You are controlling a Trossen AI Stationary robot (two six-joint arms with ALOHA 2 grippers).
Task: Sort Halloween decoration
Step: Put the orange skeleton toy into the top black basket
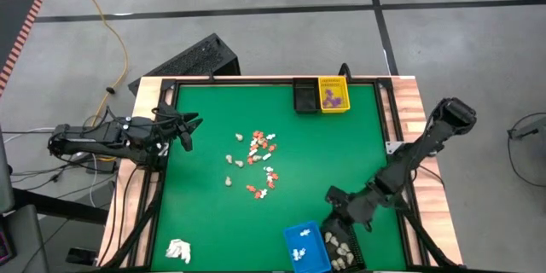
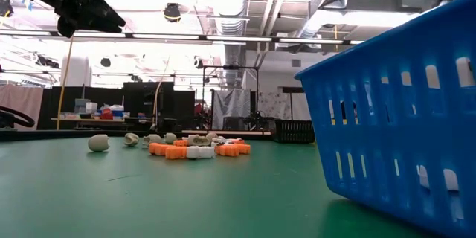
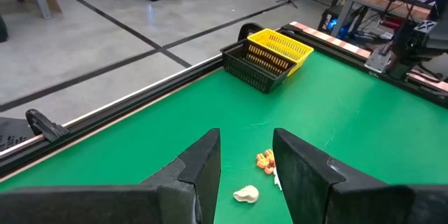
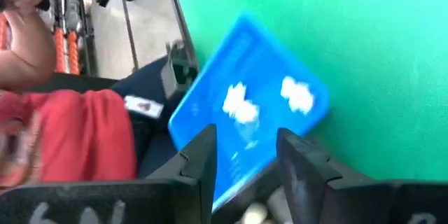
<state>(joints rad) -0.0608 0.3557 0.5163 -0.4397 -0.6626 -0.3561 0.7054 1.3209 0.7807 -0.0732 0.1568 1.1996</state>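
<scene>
The Halloween decoration is a loose pile of tiny orange, white and cream pieces [image 1: 256, 164] lying on the green table top [image 1: 213, 222], also seen in the low view as the pieces [image 2: 195, 149]. My left gripper [image 1: 186, 130] hovers open at the table's left side, above the mat; past its fingers [image 3: 203, 168] lie a cream piece [image 3: 246, 194] and an orange piece [image 3: 265, 159]. My right gripper [image 1: 335, 213] stands open above the near right baskets. In its wrist view the right gripper [image 4: 245, 168] frames the blue basket [image 4: 245, 112], which holds white pieces [image 4: 239, 105].
A blue basket [image 1: 305, 246] and a black basket with cream pieces [image 1: 339, 246] stand at the near edge. A yellow basket with purple pieces [image 1: 333, 94] and a black basket [image 1: 305, 95] stand at the far edge. A white wadded lump [image 1: 177, 250] lies near left. A person in red [image 4: 77, 133] is beside the table.
</scene>
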